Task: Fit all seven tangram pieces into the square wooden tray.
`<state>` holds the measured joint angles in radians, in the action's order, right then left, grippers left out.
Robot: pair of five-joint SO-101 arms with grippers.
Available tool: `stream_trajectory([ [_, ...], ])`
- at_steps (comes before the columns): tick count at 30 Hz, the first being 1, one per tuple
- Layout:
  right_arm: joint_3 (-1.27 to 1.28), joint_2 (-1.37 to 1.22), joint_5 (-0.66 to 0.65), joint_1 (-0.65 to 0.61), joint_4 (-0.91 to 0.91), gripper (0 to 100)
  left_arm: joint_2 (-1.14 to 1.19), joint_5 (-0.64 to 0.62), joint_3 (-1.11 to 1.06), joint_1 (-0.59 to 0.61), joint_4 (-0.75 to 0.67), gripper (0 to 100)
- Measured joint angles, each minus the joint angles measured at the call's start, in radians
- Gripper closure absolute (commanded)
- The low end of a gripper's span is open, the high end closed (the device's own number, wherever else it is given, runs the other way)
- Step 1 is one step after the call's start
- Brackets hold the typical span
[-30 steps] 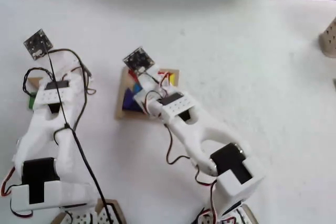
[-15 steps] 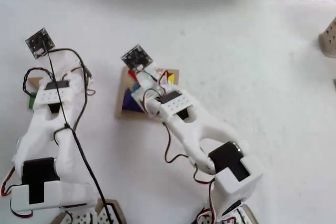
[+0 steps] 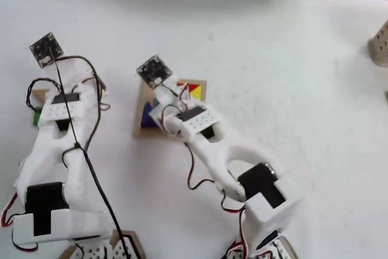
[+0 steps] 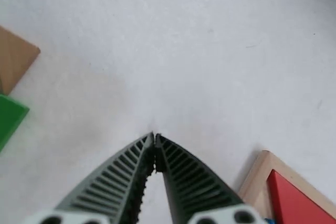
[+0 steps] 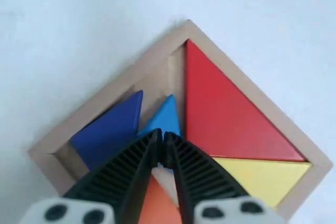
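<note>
Shows the right tool [image 5: 160, 136] clenched empty above the light-blue piece [image 5: 165, 115] in the tray [image 5: 131, 73]. Finds the left tool [image 4: 155, 139] clenched empty over bare tabletop [image 4: 184, 51].

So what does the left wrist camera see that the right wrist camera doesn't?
Left wrist, not right: a green piece and a brown piece on the table, beyond the shut left gripper. Right wrist, not left: a dark blue piece, a light blue piece, a yellow piece and an orange piece in the tray, by the shut right gripper. Both: the wooden tray, its red triangle, the white table.
</note>
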<state>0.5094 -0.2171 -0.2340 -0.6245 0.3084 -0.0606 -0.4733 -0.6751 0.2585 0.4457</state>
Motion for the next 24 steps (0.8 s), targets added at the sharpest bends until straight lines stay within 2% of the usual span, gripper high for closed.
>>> stream_trajectory([
  [7,-0.023,-0.020,0.000,-0.028,0.009,98.1,0.000,0.000,0.000,0.000,0.000,98],
  [15,-0.026,0.020,0.000,0.051,0.112,98.1,0.000,0.000,0.000,0.000,0.000,98],
  [24,-0.046,-0.009,0.000,0.055,0.118,98.1,0.000,0.000,0.000,-0.015,0.000,98],
])
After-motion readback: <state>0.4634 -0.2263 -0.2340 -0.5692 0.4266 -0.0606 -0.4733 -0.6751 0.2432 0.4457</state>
